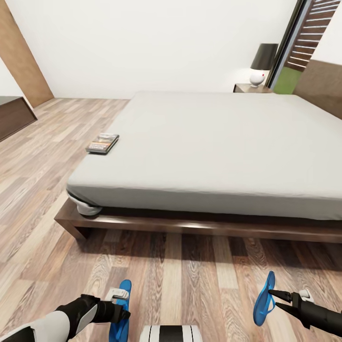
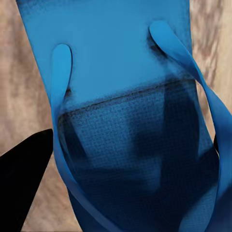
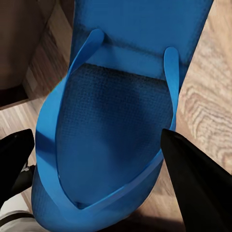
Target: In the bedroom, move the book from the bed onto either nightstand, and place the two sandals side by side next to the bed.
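Observation:
The book [image 1: 102, 143] lies flat on the grey mattress of the bed [image 1: 213, 142], close to its left edge. A nightstand [image 1: 251, 88] stands at the bed's far corner. In front of the bed's long side, low over the plank floor, I hold both blue sandals. My left gripper [image 1: 122, 308] is shut on one sandal [image 1: 124, 290]; the left wrist view has that sandal [image 2: 121, 96] close up, with one black finger [image 2: 24, 179] at its edge. My right gripper [image 1: 274, 298] is shut on the other sandal [image 1: 262, 304], tipped on its edge. Its fingers [image 3: 198, 183] flank that sandal [image 3: 111, 145].
A lamp [image 1: 262, 61] with a dark shade stands on the nightstand. A long dark bench cabinet [image 1: 14, 116] sits at the far left by a brown wall panel [image 1: 21, 57]. The bed's dark wooden frame [image 1: 190, 225] juts out ahead. Plank floor runs along the bed's left side.

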{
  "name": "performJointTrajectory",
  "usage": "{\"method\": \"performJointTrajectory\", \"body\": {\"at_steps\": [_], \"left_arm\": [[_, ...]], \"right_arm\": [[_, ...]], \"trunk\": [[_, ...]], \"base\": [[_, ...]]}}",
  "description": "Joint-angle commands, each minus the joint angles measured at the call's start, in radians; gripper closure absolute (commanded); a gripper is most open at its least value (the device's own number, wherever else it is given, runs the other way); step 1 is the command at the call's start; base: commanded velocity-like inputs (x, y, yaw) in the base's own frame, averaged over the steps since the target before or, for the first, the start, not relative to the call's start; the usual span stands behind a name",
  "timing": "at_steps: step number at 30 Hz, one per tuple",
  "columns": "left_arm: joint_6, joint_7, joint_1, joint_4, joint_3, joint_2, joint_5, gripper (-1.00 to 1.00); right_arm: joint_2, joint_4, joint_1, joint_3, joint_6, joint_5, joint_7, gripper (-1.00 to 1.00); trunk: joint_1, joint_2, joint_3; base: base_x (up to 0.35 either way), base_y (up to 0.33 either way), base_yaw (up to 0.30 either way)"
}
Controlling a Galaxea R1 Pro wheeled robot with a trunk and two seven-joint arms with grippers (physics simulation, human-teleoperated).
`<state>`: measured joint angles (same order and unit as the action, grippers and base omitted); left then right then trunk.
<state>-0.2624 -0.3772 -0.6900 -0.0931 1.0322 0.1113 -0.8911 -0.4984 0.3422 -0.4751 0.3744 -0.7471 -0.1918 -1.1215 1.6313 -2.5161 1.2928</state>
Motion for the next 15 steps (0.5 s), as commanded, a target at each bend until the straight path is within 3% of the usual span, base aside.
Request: {"method": "performJointTrajectory", "body": {"at_steps": [1, 9, 11, 14, 15], "left_arm": [[-0.007, 0.000, 0.000, -0.002, 0.005, 0.001, -0.009, 1.00], [-0.004, 0.009, 0.000, -0.002, 0.005, 0.006, -0.009, 1.00], [-0.003, 0.055, 0.000, -0.002, 0.004, 0.007, -0.010, 1.00], [-0.001, 0.226, 0.000, -0.003, -0.008, 0.003, -0.011, 1.00], [0.001, 0.249, 0.000, -0.003, -0.013, 0.002, -0.011, 1.00]], "right_arm": [[0.000, 0.000, 0.000, 0.003, -0.006, -0.002, -0.002, 1.00], [0.000, 0.000, 0.000, 0.003, -0.005, -0.002, -0.003, 1.00], [0.000, 0.000, 0.000, 0.002, -0.005, -0.002, -0.003, 1.00], [0.000, 0.000, 0.000, 0.002, -0.005, -0.002, -0.003, 1.00], [0.000, 0.000, 0.000, 0.003, -0.005, -0.002, -0.003, 1.00]], "trunk": [[0.000, 0.000, 0.001], [0.000, 0.000, 0.001], [0.000, 0.000, 0.001], [0.000, 0.000, 0.001], [0.000, 0.000, 0.001]], "base": [[0.222, 0.163, 0.000], [0.182, 0.143, 0.000], [0.019, 0.016, 0.000], [0.004, 0.004, 0.000], [0.001, 0.001, 0.000]]}}
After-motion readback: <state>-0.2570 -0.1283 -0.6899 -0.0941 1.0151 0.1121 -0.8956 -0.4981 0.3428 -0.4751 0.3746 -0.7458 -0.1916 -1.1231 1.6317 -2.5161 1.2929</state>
